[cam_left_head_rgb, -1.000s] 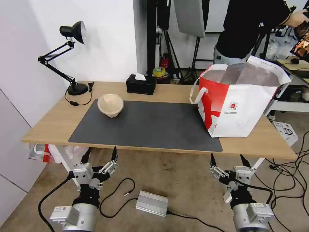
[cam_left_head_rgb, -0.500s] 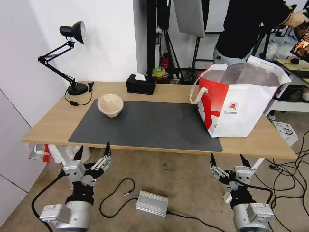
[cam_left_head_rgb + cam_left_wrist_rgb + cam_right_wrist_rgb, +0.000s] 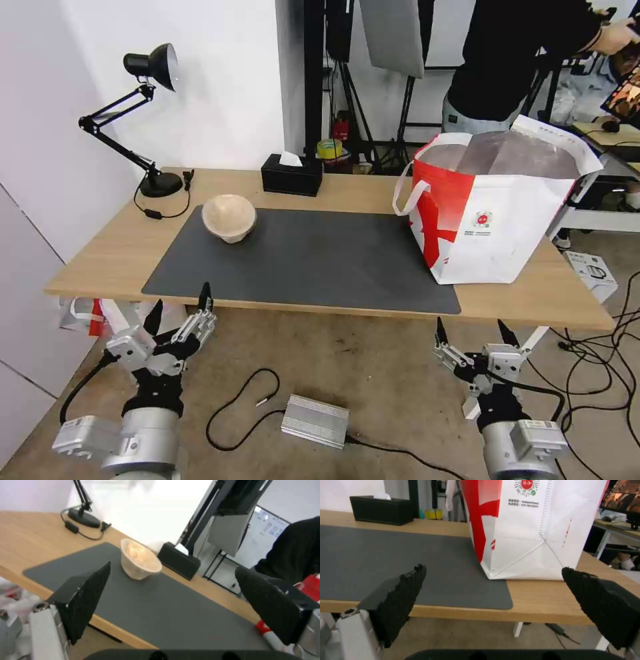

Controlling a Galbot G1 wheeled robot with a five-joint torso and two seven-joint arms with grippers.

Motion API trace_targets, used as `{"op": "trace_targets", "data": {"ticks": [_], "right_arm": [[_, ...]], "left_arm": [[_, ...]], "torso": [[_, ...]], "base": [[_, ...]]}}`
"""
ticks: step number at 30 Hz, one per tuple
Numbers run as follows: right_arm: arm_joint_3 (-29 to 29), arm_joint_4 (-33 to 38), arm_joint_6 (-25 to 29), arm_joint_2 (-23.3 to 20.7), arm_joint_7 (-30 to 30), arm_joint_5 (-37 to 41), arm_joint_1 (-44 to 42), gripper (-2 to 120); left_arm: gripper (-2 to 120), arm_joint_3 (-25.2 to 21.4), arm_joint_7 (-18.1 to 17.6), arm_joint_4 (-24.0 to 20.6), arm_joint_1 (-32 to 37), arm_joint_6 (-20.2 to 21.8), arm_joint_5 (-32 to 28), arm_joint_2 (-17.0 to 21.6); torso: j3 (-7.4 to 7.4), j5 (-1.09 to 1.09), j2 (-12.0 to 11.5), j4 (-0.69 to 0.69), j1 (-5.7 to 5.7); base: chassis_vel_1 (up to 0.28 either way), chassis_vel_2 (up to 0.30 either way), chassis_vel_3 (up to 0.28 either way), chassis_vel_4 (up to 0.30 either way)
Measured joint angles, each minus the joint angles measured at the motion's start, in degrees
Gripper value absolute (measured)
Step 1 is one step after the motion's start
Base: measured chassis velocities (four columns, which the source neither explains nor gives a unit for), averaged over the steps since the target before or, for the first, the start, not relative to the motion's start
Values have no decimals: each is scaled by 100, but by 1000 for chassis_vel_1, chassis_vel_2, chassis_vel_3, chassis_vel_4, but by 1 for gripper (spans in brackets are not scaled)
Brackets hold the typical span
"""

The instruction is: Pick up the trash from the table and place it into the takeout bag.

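Observation:
One piece of trash, a beige pulp bowl (image 3: pixel 229 217), stands upright on the back left corner of the dark grey mat (image 3: pixel 313 260) on the light-wood table (image 3: pixel 120 253). The bowl (image 3: pixel 138 560) also shows in the left wrist view, well ahead of the fingers. The white-and-red takeout bag (image 3: pixel 493 220) stands open at the table's right end, its wall (image 3: pixel 526 530) close in the right wrist view. My left gripper (image 3: pixel 181 298) (image 3: pixel 173 567) is open and holds nothing, in front of the table's front edge at the left. My right gripper (image 3: pixel 470 325) (image 3: pixel 494 567) is open and holds nothing, in front of the edge near the bag.
A black desk lamp (image 3: pixel 150 67) and a black tissue box (image 3: pixel 291 175) stand along the table's back. A red-and-white plastic bag (image 3: pixel 93 313) lies under the left end. A silver box (image 3: pixel 315 420) and cables lie on the floor. A person stands behind the bag.
My left arm has moved a little up, to the left and toward the table, still open. The right arm, the bowl and the bag have not moved.

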Motion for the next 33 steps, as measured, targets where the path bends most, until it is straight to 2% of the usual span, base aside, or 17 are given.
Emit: {"op": "trace_targets", "data": {"ticks": [3,6,7,10,18,24,33], "right_arm": [[0,0,0,0,0,0,0,100],[0,0,0,0,0,0,0,100],[0,0,0,0,0,0,0,100],[0,0,0,0,0,0,0,100],[0,0,0,0,0,0,0,100],[0,0,0,0,0,0,0,100],[0,0,0,0,0,0,0,100]], "left_arm": [[100,-5,-105,-29,-49,93,-354,51],[100,-58,-362,-37,-153,263,-1119,159],[100,-58,-362,-37,-153,263,-1119,159],[100,-196,-482,-39,-270,392,-1605,283],[100,-338,-603,-40,-466,552,-2339,512],[100,-464,-1015,30,-928,745,-3082,762],[100,-723,-1290,177,-1352,812,-3974,1194]], "torso": [[0,0,0,0,0],[0,0,0,0,0],[0,0,0,0,0],[0,0,0,0,0],[0,0,0,1,0],[0,-1,0,-1,0],[0,0,0,0,0]], "base": [[0,0,0,0],[0,0,0,0],[0,0,0,0],[0,0,0,0],[0,0,0,0],[0,0,0,0],[0,0,0,0]]}}
